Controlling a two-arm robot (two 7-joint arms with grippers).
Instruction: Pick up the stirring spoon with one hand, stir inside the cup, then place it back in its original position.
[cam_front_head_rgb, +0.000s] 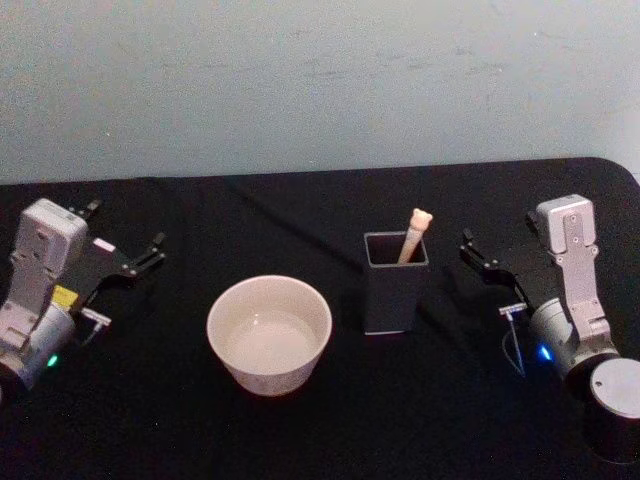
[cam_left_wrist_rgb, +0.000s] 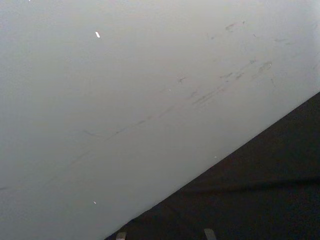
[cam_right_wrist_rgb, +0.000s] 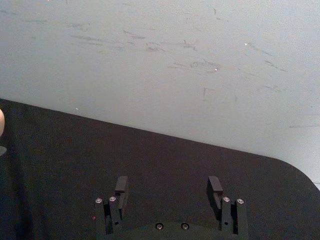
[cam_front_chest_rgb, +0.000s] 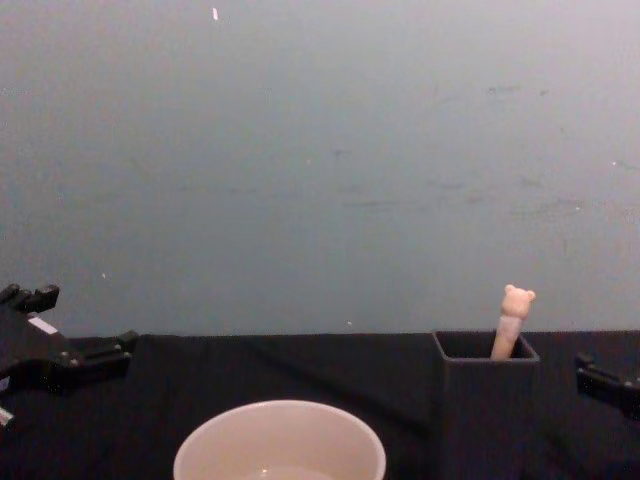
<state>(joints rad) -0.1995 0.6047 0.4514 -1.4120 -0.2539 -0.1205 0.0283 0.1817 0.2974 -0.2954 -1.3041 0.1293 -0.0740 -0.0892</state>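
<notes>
Worktop (cam_front_head_rgb: 330, 420) is covered in black cloth — runs left to right across the scene, far right corner rounded. Behind its far edge, a plain pale grey-blue wall (cam_front_head_rgb: 320, 80) spans the whole background, flat and matte, with faint scuffs and scratch marks — most visible close up. Light is dim and even, with no hard shadows on the cloth.

You have the cup (cam_front_head_rgb: 269, 335) left of centre on the table (cam_front_head_rgb: 430, 420); the holder (cam_front_head_rgb: 396, 283) stands to its right, nearer the back edge; the spoon (cam_front_head_rgb: 413, 237) stands in the holder, leaning right; grippers flank both, well apart.
</notes>
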